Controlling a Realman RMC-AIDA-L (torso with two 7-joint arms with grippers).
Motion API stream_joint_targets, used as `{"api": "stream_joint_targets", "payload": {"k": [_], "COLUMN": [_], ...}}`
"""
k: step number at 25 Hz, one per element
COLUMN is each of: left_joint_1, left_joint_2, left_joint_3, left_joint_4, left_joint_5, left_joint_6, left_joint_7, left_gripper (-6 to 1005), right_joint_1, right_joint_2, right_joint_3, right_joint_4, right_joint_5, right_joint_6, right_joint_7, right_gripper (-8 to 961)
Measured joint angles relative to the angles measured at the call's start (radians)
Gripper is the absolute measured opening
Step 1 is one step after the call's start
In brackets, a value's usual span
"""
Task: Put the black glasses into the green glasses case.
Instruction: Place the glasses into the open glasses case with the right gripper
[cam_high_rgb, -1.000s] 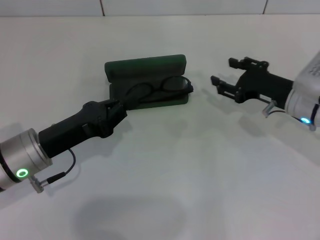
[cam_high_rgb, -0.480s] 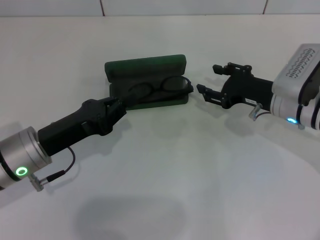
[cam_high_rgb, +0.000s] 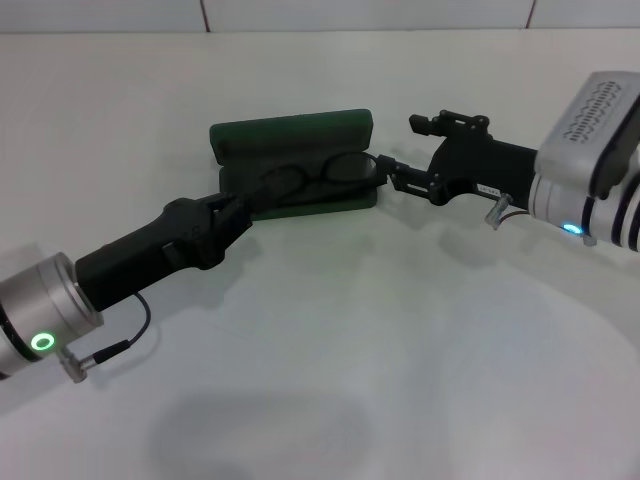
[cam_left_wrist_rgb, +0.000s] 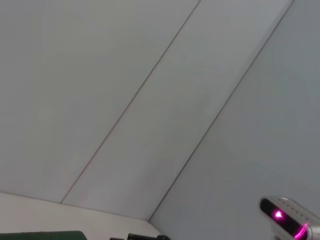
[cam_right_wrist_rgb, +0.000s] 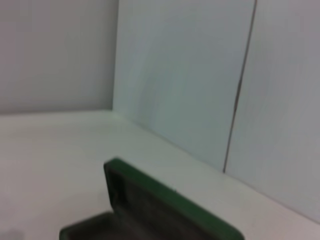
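The green glasses case (cam_high_rgb: 292, 133) lies open mid-table, its lid standing at the back. The black glasses (cam_high_rgb: 322, 173) lie in its tray, with the right end at the case's right rim. My left gripper (cam_high_rgb: 234, 213) rests at the case's left front corner. My right gripper (cam_high_rgb: 408, 148) is open at the case's right end, and its lower finger (cam_high_rgb: 396, 171) reaches the right end of the glasses. The right wrist view shows the case's lid and lining (cam_right_wrist_rgb: 167, 197) close by. The left wrist view shows only a sliver of the case (cam_left_wrist_rgb: 50, 234).
The white table (cam_high_rgb: 400, 330) stretches in front of the case. A white tiled wall (cam_left_wrist_rgb: 150, 100) stands behind it. The right arm's lit wrist (cam_left_wrist_rgb: 282, 216) shows in the left wrist view.
My right gripper has moved left, from well right of the case to its right end, staying open. The left arm, the case and the glasses have not moved.
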Motion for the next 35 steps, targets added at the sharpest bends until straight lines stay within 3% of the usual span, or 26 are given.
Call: {"api": "stream_joint_targets", "payload": {"k": [9, 16, 27, 35], "left_joint_1": [0.014, 0.041, 0.057, 0.063], "left_joint_2": [0.018, 0.025, 0.034, 0.037], "left_joint_3": [0.002, 0.001, 0.000, 0.000], "left_joint_4": [0.001, 0.067, 0.096, 0.106], "left_joint_5": [0.004, 0.007, 0.007, 0.009], "left_joint_6": [0.012, 0.006, -0.010, -0.023], "left_joint_7": [-0.019, -0.017, -0.011, -0.009], "left_gripper": [89, 90, 92, 93], "right_joint_1": [-0.099, -0.088, -0.073, -0.046], "right_joint_2": [0.000, 0.000, 0.000, 0.000], "right_joint_3": [0.026, 0.007, -0.015, -0.072], "right_joint_4": [-0.067, -0.054, -0.051, -0.042], "right_joint_5": [0.047, 0.042, 0.045, 0.046], "right_joint_6": [-0.004, 0.008, 0.129, 0.133], "right_joint_7": [0.027, 0.079, 0.140, 0.150], "right_gripper": [653, 652, 653, 652]}}
